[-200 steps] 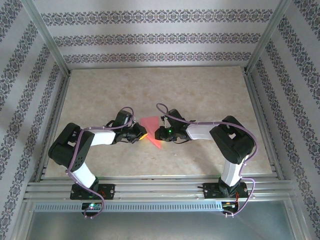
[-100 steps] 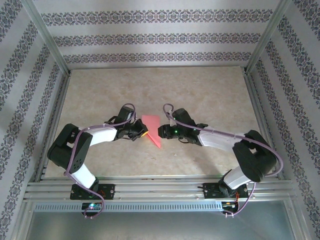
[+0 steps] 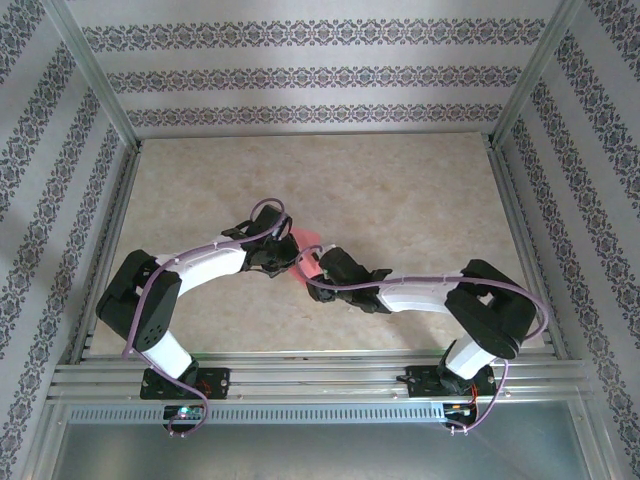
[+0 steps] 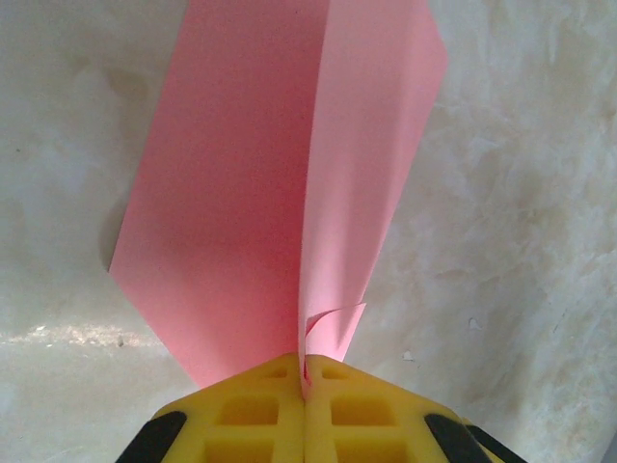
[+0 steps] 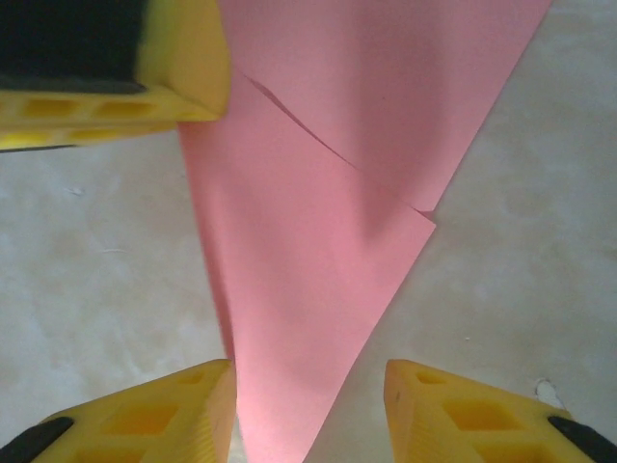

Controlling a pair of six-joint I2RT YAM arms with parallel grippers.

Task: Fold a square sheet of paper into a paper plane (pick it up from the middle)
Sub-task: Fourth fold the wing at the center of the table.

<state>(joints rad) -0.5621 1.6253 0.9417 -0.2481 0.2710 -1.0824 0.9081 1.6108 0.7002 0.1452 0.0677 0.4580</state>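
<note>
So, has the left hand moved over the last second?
Yes. In the top view the left hand, shut on the pink paper, has shifted slightly farther from the near rail.

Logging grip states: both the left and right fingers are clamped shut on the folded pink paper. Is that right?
Not quite. The left fingers are clamped shut on the pink paper, but the right fingers are open: the right wrist view shows them standing apart with the paper passing between them, unpinched.
</note>
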